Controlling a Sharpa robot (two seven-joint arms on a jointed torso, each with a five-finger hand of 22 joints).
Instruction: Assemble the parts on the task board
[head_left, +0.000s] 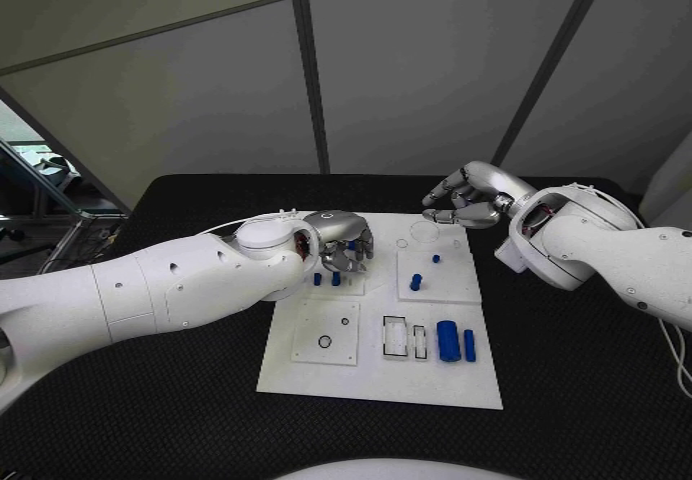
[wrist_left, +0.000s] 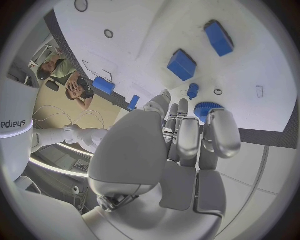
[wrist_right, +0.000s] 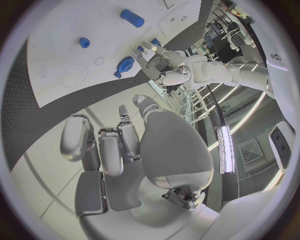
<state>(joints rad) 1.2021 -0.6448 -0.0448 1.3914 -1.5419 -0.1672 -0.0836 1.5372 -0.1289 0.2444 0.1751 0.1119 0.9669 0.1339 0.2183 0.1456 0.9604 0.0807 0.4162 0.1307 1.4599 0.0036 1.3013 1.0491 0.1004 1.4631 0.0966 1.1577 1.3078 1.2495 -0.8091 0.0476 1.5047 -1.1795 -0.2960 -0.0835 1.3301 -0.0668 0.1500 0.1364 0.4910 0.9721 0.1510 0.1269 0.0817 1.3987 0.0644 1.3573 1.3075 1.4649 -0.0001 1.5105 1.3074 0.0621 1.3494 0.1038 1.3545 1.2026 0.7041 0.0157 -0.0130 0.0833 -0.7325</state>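
The white task board (head_left: 378, 375) lies mid-table. My left hand (head_left: 339, 245) hangs over its far left part, fingers pointing down. In the left wrist view a blue gear (wrist_left: 206, 109) sits right at the fingertips of that hand (wrist_left: 181, 145); whether it is gripped does not show. The right wrist view has the gear (wrist_right: 124, 65) beside the left hand (wrist_right: 156, 54). Two blue blocks (head_left: 326, 280) lie just in front of the left hand. My right hand (head_left: 469, 200) hovers above the board's far right corner, fingers curled in on nothing.
A blue peg (head_left: 415, 283) and a smaller one (head_left: 436, 259) stand on the board's right plate. A blue cylinder (head_left: 449, 342) and a slim blue pin (head_left: 470, 345) lie at the near right, beside two rectangular slots (head_left: 395, 337). Black table (head_left: 130, 420) surrounds the board.
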